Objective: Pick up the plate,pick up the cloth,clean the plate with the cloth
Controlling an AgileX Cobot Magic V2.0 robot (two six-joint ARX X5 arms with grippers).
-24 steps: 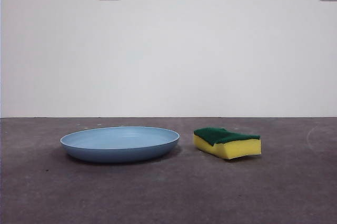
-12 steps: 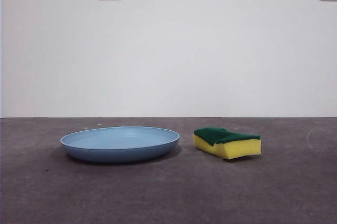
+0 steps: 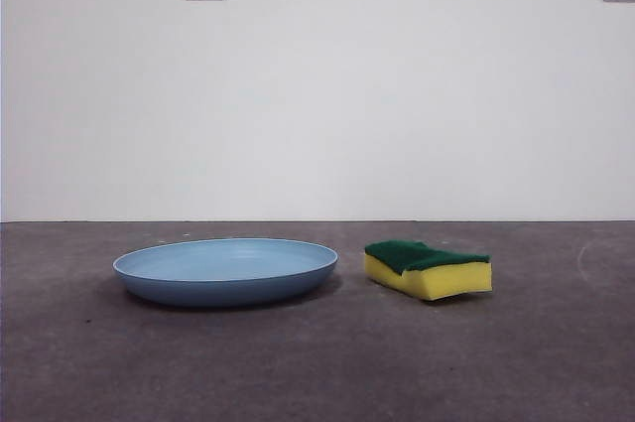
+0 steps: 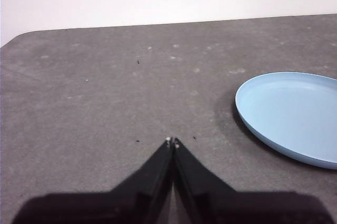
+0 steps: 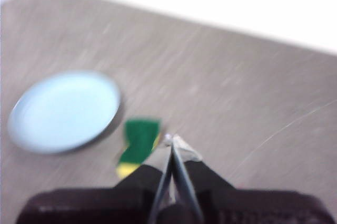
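Still no shift: plate (image 3: 226, 271) beside cloth (image 3: 428, 269), untouched.

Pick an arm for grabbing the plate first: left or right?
Left. Its shut gripper hangs beside the plate; the right gripper, also shut, is nearer the sponge.

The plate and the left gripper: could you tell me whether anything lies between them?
Nothing visible does. Only bare table separates the left gripper from the plate; the sponge lies beside the plate.
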